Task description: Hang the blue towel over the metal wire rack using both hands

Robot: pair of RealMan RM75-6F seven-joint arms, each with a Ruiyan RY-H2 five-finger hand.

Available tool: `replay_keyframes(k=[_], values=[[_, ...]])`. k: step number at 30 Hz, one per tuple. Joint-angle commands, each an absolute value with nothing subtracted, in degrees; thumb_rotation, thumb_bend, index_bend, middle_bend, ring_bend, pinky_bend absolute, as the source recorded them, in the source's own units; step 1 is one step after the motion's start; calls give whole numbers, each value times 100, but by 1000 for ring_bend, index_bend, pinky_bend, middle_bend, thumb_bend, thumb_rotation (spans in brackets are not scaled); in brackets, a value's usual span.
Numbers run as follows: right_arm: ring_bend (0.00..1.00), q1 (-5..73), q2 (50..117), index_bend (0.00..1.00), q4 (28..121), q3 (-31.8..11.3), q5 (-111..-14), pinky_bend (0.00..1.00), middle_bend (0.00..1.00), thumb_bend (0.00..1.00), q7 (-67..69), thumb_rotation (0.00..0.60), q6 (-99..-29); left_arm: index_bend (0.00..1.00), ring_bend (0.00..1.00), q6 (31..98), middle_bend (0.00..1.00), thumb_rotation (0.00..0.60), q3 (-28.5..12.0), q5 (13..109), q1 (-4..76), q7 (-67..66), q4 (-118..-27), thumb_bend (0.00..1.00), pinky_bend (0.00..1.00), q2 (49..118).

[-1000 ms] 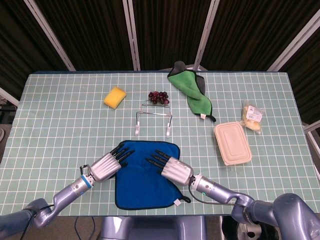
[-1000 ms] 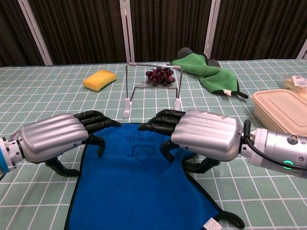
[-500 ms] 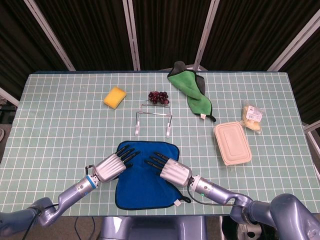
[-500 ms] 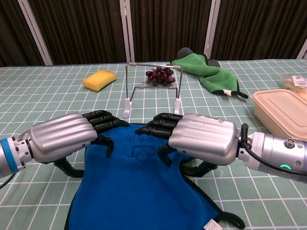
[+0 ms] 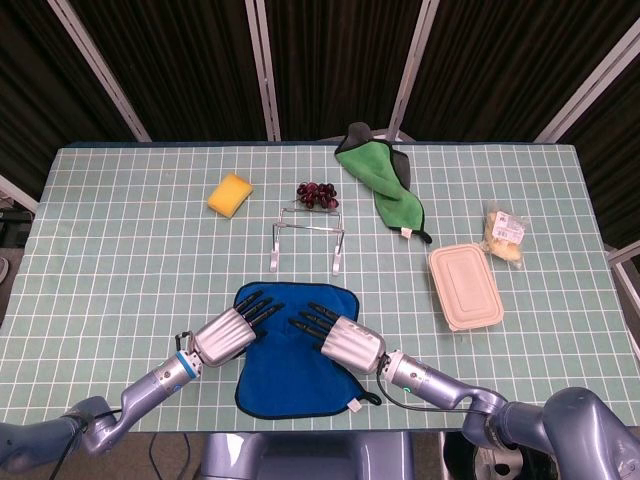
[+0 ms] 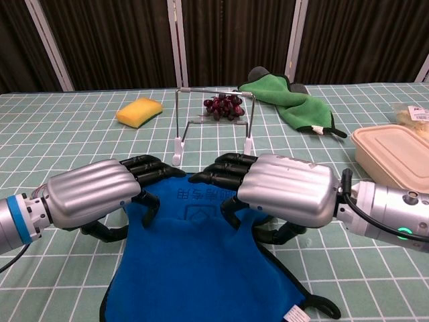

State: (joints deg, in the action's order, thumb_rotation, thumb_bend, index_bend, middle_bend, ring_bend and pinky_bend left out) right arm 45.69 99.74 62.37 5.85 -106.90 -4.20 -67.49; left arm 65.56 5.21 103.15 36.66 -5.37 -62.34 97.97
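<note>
The blue towel [image 5: 295, 345] lies flat on the near middle of the desk [image 5: 120, 240], just on the near side of the wire rack [image 5: 308, 238]. The left hand [image 5: 230, 330] is on the towel's left edge with its dark fingers [image 6: 151, 171] stretched forward over the cloth and curling down toward it. The right hand [image 5: 340, 335] is on the towel's right part, fingers reaching forward and bent down onto the fabric in the same way. Whether either hand has actually pinched the cloth cannot be told; the palms hide the fingertips' undersides in both views.

The rack stands upright beyond the towel, apart from it, its two white feet on the desk. Behind the rack sits a bunch of dark grapes [image 5: 318, 194]. A yellow sponge [image 5: 230, 193] lies to the far left, a green cloth [image 5: 385, 180] to the far right. A closed beige lunch box [image 5: 465, 287] rests at the right side, with a small packet of food [image 5: 504, 233] just beyond it.
</note>
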Motion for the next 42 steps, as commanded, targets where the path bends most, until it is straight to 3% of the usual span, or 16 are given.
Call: replay_keyframes(k=[1, 8, 17, 27, 42], values=[[0, 4561, 9920, 600, 6314, 562, -10696, 0, 2, 487, -416, 600, -6809, 706, 0, 6673, 0, 600, 485, 10295, 3648, -478, -6227, 507, 0, 9817], [0, 4568, 9565, 601, 6741, 234, -10620, 0, 6, 487, -417, 600, -7192, 808, 0, 7216, 0, 600, 210, 10244, 3623, -419, -6403, 509, 0, 9751], [0, 4614, 8847, 601, 7549, -435, -10226, 0, 11, 488, -349, 600, -7463, 822, 0, 7793, 0, 600, -494, 9774, 3491, -978, -7283, 507, 0, 9421], [0, 4823, 8423, 601, 8038, -1140, -9439, 0, 14, 486, -557, 600, -7014, 823, 0, 7608, 0, 600, -1287, 9167, 3743, -1715, -8156, 508, 0, 8985], [0, 5268, 8480, 602, 7928, -1836, -8529, 0, 15, 487, -1001, 600, -6414, 824, 0, 7167, 0, 600, -1926, 8638, 4461, -2071, -7790, 507, 0, 9143]])
